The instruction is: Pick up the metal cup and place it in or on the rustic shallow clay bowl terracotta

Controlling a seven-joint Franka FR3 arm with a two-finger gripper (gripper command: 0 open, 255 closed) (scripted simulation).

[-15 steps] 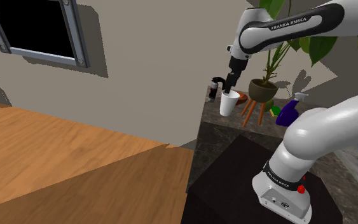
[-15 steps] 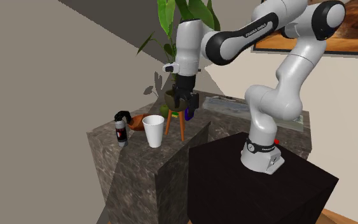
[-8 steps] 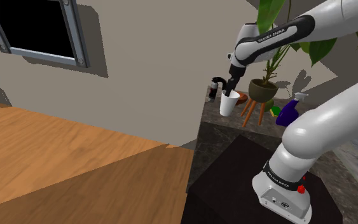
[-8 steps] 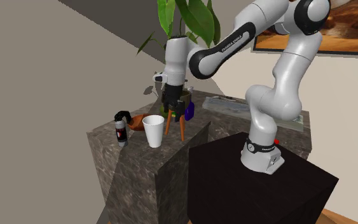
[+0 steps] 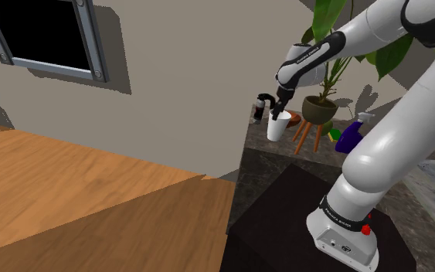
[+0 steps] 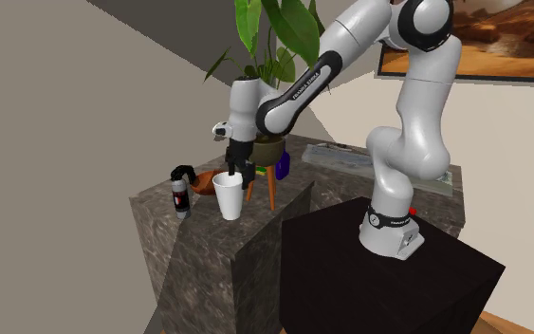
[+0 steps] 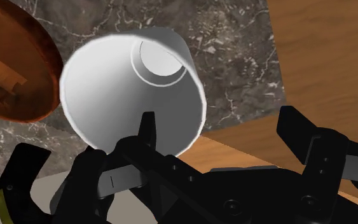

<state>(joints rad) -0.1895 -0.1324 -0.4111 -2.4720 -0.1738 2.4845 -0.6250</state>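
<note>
Risk first: I had the end effector [image 5: 276,114] spread open right at the rim of the white cup [image 5: 279,127]. If I dropped off-line, a finger would clip that rim and tip the cup across the bench [image 6: 208,237], or a pinch on one thin wall would let it slip. The cup stood upright on the bench, just beside the brown bowl [image 7: 15,70]. One finger hung over its mouth, the other outside the wall, neither gripping.

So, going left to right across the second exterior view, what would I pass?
A dark spray bottle, the white cup, a potted plant, then the robot's white base.
</note>
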